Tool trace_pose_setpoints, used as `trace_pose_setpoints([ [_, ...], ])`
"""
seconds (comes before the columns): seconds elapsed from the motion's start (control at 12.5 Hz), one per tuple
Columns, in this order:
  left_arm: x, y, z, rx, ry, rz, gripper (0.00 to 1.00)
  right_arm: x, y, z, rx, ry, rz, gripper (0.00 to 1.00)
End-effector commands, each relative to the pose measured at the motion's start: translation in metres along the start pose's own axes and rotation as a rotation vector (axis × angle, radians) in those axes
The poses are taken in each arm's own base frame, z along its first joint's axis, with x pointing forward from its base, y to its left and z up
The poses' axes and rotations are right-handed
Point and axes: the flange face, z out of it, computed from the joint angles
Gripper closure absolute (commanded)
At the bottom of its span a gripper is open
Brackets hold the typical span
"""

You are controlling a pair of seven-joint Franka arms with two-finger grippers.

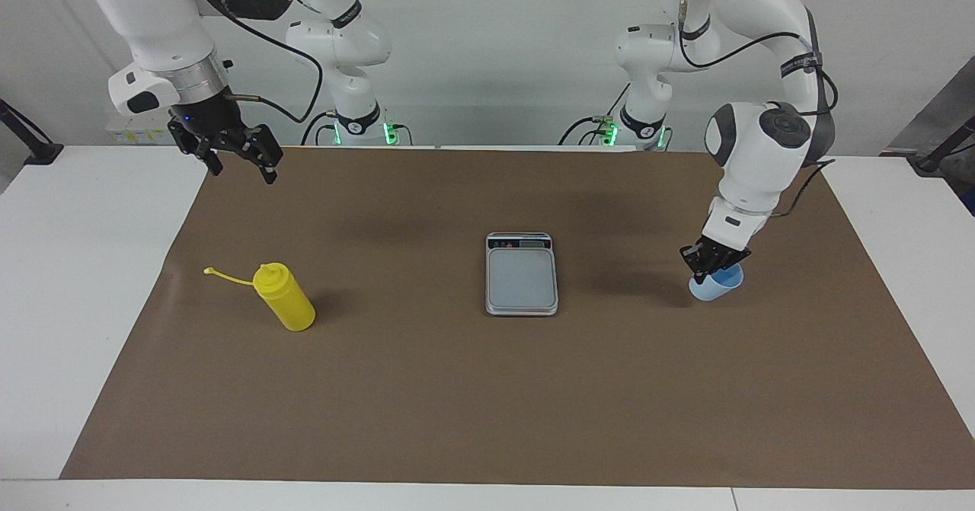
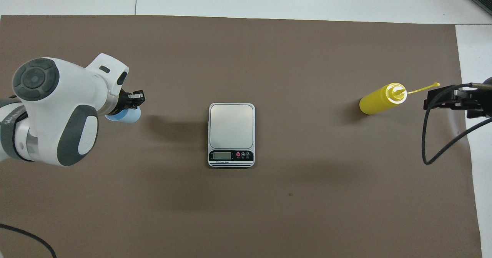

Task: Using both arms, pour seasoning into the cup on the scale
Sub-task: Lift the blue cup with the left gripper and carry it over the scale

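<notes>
The left gripper (image 1: 712, 265) is clamped on the rim of the cup (image 1: 716, 285), which hangs tilted just above the brown mat (image 1: 487, 404) toward the left arm's end of the table. The scale (image 1: 522, 273) lies flat at mid-table, its long axis running toward and away from the robots, with the display strip at the end nearer to the robots. The relation governing the coming move is sideways: the scale lies from the held cup toward the right arm's end, at about the same depth on the table, so the likely transfer is a straight lateral carry followed by a descent onto the grey plate. The mat between cup and scale carries nothing, leaving open room for that carry. The seasoning bottle (image 1: 284, 306) stands upright toward the right arm's end, well apart from the scale, its tip strap pointing outward to the mat's edge. The right gripper (image 1: 240, 162) waits with jaws apart, raised near the middle of the mat's side edge; it is the arm nearer to the bottle. The mat's side edges are well clear of the scale.
</notes>
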Motion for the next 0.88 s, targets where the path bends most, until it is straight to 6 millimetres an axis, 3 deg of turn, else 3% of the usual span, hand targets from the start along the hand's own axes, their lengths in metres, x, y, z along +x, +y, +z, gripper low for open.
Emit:
trace_pose_setpoints([
  [0.0,-0.014,0.047,-0.011,0.037,-0.009,-0.075,0.98,-0.003,0.005,0.000,0.012,-0.015,0.002,0.00],
  [0.16,-0.036,0.080,-0.014,0.064,0.013,-0.122,0.98,-0.003,0.005,0.000,0.010,-0.013,-0.004,0.00],
  [0.56,-0.072,0.133,-0.025,0.063,0.013,-0.160,0.99,-0.003,0.004,0.000,0.012,-0.015,-0.004,0.00],
  [0.8,-0.079,0.157,-0.036,0.027,0.019,-0.167,1.00,-0.003,0.004,0.000,0.010,-0.015,-0.004,0.00],
])
